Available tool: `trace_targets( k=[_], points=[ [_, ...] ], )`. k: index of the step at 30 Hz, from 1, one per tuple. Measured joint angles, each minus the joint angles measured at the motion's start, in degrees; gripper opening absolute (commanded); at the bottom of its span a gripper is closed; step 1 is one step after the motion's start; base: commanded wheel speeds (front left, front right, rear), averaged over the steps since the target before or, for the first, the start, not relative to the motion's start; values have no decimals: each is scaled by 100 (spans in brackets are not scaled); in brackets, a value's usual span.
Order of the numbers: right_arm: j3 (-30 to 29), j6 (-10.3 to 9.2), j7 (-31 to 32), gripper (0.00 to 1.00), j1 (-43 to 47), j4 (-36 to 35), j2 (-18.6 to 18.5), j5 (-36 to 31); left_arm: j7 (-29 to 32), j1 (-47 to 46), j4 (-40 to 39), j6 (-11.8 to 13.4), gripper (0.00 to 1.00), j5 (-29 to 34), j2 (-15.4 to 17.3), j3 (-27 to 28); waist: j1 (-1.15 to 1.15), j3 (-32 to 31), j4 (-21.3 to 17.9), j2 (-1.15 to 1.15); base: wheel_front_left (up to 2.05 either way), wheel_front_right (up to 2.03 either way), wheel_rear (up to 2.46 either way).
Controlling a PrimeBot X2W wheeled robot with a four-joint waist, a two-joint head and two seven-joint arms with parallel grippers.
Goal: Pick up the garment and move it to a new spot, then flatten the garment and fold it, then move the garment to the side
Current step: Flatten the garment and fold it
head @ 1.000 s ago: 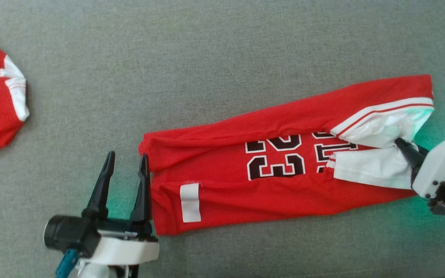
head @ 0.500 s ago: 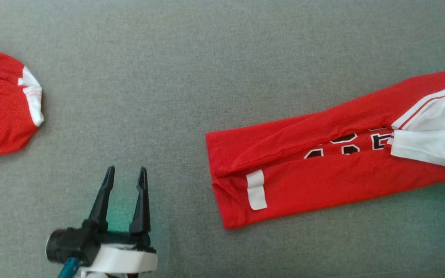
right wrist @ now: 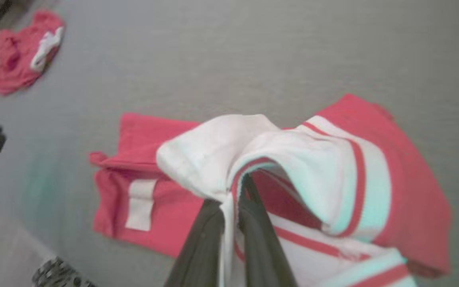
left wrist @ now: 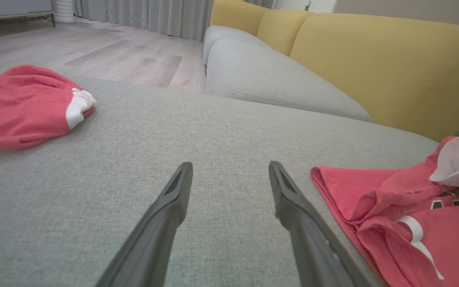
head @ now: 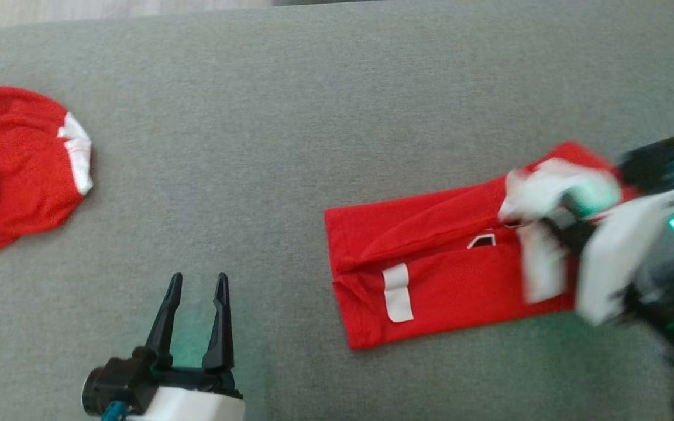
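Grey sofa cushion: carries a red jersey, folded lengthwise, on its right half. It looks soft, light and limp, so is best taken at a hem. Right gripper: fingers clamped on the jersey's white-trimmed end. Left gripper: fingers spread, empty, apart from the jersey.

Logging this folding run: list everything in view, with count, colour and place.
cushion: one, grey, under both garments
jersey: one, red with white trim, on the cushion's right part, white end raised
second garment: one, red with a white band, bunched at far left
sofa back: one, yellow, behind the cushion
floor: one, pale wood, beyond the cushion
left gripper: one, dark, open, over bare cushion left of the jersey
right gripper: one, dark, shut on the jersey's white end
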Motion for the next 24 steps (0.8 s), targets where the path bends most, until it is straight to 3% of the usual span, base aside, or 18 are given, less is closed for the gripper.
trace_targets(
  k=[8,16,24],
  points=[
    [1283,0,83,0,53,363,261,-12,0,-6,108,40,100,-159,-4,-157,0,-35,278,0,0,0,0],
    [1513,0,-350,0,-263,902,743,-36,0,10,175,113,100,-218,-11,-260,0,-111,536,0,0,0,0],
    [1720,0,-502,0,-407,1376,938,-122,0,46,225,138,100,-218,-11,-333,0,-133,586,0,0,0,0]
  ],
)
